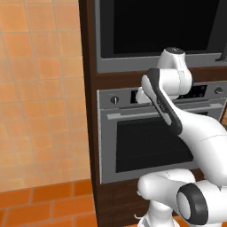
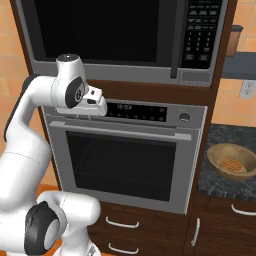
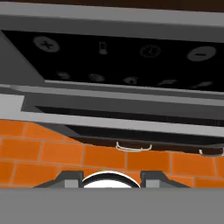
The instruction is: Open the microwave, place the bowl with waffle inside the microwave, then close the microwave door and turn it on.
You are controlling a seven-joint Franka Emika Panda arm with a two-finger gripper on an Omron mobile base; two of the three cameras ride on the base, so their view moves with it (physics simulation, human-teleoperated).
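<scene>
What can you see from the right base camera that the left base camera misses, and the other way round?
The right base view alone shows the bowl holding the waffle on a dark counter, plus the microwave's keypad. The left base view shows more of the orange tiled wall. Both show the microwave, its door shut, the silver oven beneath it, and the white arm.

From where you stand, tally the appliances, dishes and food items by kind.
Microwaves: 1, the microwave, door shut
Ovens: 1, the silver oven below it
Bowls: 1, the bowl on the dark counter
Waffles: 1, the waffle in that bowl
Total: 4
</scene>
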